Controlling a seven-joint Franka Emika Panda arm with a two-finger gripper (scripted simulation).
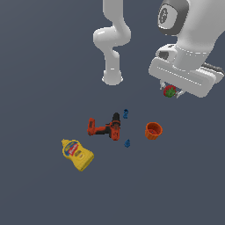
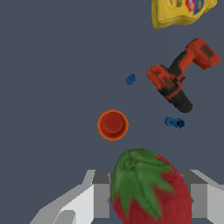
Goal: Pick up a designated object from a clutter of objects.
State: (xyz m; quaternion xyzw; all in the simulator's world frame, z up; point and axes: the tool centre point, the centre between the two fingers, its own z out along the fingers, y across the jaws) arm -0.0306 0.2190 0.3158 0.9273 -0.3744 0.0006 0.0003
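Aloft, tool (image 1: 170, 92) clamped tight around plump, glossy red strawberry (image 2: 151, 190) with jagged green leafy cap.

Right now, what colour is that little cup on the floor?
Orange-red, the cup shows best in the wrist view, seen from above.

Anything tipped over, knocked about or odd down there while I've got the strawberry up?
The mustard bottle and the power drill both lie on their sides rather than standing. The orange cup sits upright, open end up. The strawberry sits between the gripper fingers, off the floor. No spills or damage visible.
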